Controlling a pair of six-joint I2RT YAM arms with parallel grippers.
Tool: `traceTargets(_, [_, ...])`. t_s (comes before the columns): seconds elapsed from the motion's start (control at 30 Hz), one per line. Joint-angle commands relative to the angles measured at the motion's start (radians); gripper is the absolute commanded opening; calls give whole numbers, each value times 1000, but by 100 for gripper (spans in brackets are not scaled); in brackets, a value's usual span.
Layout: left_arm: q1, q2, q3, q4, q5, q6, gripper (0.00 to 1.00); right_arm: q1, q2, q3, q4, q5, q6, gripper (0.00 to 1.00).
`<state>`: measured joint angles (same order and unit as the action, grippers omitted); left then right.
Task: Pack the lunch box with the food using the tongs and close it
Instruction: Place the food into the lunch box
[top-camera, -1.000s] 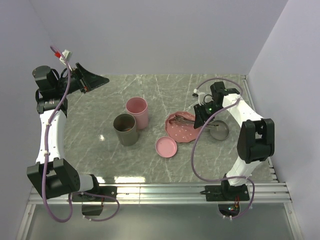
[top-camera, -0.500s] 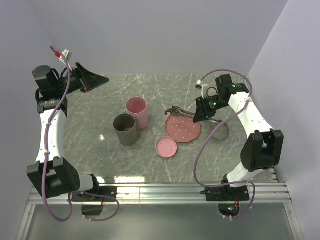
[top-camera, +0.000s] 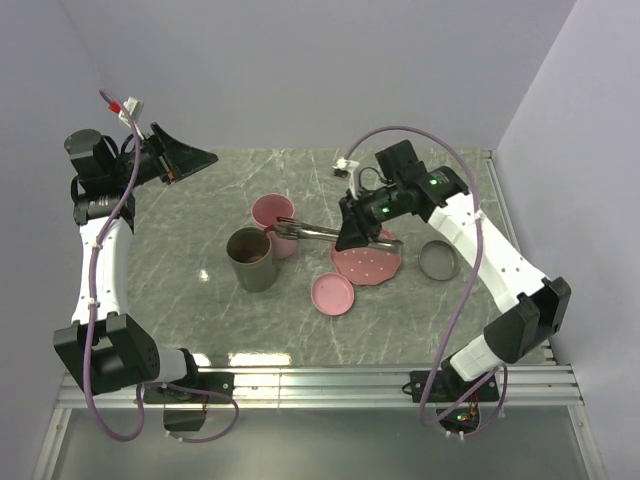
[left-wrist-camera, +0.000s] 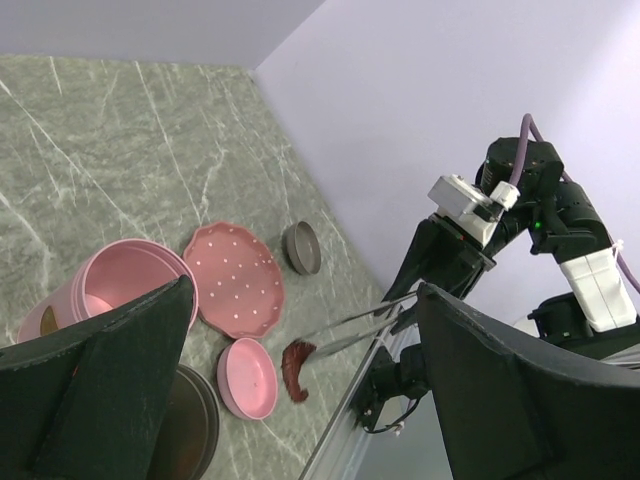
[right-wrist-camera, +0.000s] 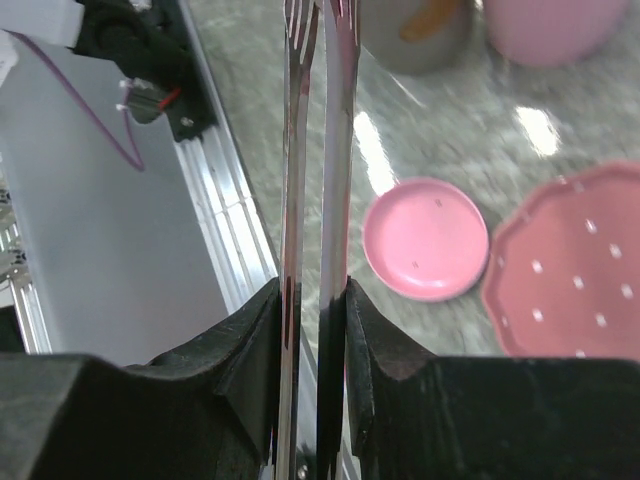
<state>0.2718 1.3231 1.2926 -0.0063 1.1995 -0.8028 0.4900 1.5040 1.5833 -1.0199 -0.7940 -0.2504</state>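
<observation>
Tongs (top-camera: 312, 231), tight in the right claw (top-camera: 348, 236), now leftward from plate (top-camera: 367, 263) to grey cup (top-camera: 272, 212); left claw (top-camera: 195, 158) wide.

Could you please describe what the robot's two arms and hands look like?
Both the left arm and right arm have white links with black joint housings. A purple cable loops along each. The left hand and right hand are black with broad, wedge-shaped fingers. Small green lights glow near the right arm's wrist.
</observation>
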Motion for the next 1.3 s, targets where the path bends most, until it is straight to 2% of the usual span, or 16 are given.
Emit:
traceTargets(0.0, [6,-12,24,39,11,-6,99,65,50,84,86,15,60,34])
traceTargets(0.23, [6,-18,24,9,17,33,99,147,157,167,135,53,106,34])
traceTargets(0.47, [14,-18,19,9,26,39,99,163,223,190,158,72,117,34])
traceTargets(0.57, [18,-18,16,-15,29,43,99,177,248,207,156,73,122,38])
traceTargets(0.73, [27,-21,17,-21,34,50,99,190,269,222,150,65,128,49])
traceTargets(0.97, [30,-19,16,-14,37,42,99,187,230,234,139,61,135,51])
traceTargets(1.1, [33,-22,23,-12,38,42,99,93,165,227,165,35,174,50])
traceTargets(1.27, [35,-22,31,-15,37,51,99,-190,95,152,165,32,148,50])
